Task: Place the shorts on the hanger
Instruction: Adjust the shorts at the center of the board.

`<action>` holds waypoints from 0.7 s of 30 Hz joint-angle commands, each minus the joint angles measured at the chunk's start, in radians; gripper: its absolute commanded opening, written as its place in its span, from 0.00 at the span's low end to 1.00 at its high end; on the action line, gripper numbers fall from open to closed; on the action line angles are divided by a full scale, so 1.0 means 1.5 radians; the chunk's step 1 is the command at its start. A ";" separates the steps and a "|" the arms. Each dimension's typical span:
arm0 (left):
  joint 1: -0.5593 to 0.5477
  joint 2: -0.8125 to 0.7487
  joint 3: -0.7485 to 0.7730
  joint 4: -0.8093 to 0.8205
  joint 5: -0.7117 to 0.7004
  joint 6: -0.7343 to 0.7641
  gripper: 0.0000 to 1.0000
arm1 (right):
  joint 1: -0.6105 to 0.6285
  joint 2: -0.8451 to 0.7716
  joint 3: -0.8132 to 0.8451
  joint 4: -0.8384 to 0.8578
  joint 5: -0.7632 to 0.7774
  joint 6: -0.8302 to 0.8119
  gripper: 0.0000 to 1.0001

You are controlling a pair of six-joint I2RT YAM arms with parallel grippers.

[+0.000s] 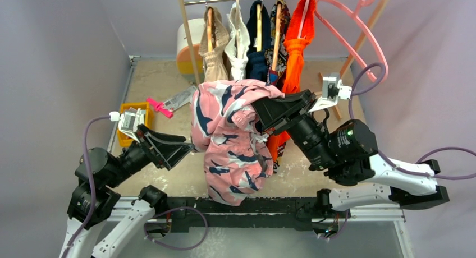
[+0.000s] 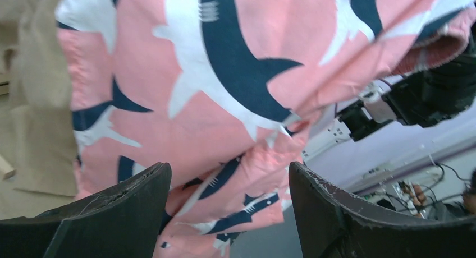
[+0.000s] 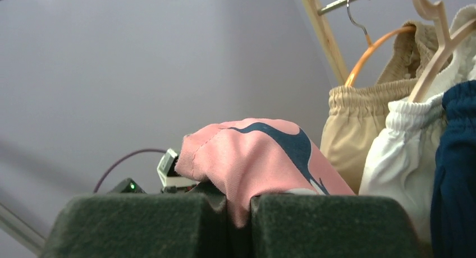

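Speckled tan table (image 1: 151, 78) — yellow bin (image 1: 122, 136), pink clip (image 1: 160, 107), white-orange tub (image 1: 188, 42) on it.

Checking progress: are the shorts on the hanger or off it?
Off. The shorts dangle from the shut right gripper; the hanger hangs bare at the rack's end.

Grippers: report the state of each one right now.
Left gripper: open, gripping nothing.
Right gripper: shut on the shorts.

Lavender walls (image 1: 56, 45); beige tabletop (image 1: 157, 78); wooden garment rack (image 1: 189, 33) behind.
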 commanded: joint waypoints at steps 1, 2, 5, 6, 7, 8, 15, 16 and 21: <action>0.038 0.009 -0.007 0.069 0.146 0.012 0.75 | 0.000 0.029 0.020 0.150 0.019 -0.038 0.00; 0.044 0.010 -0.003 0.053 0.152 0.031 0.75 | 0.000 0.039 0.025 0.155 0.022 -0.042 0.00; 0.045 -0.002 0.001 0.019 0.138 0.064 0.76 | 0.000 0.060 0.034 0.164 0.036 -0.052 0.00; 0.045 -0.006 -0.003 0.013 0.136 0.070 0.76 | 0.000 0.065 0.034 0.166 0.040 -0.051 0.00; 0.045 -0.010 -0.012 0.013 0.137 0.070 0.77 | 0.000 0.070 0.033 0.170 0.040 -0.050 0.00; 0.045 -0.014 -0.029 0.022 0.139 0.065 0.76 | 0.000 0.073 0.031 0.175 0.040 -0.049 0.00; 0.046 -0.015 -0.096 0.103 0.148 0.033 0.76 | 0.000 0.101 0.025 0.208 0.036 -0.044 0.00; 0.046 -0.009 -0.101 0.106 0.145 0.037 0.75 | -0.001 0.104 0.024 0.209 0.032 -0.042 0.00; 0.046 0.016 -0.119 0.113 0.124 0.060 0.74 | 0.000 0.116 0.018 0.207 0.020 -0.030 0.00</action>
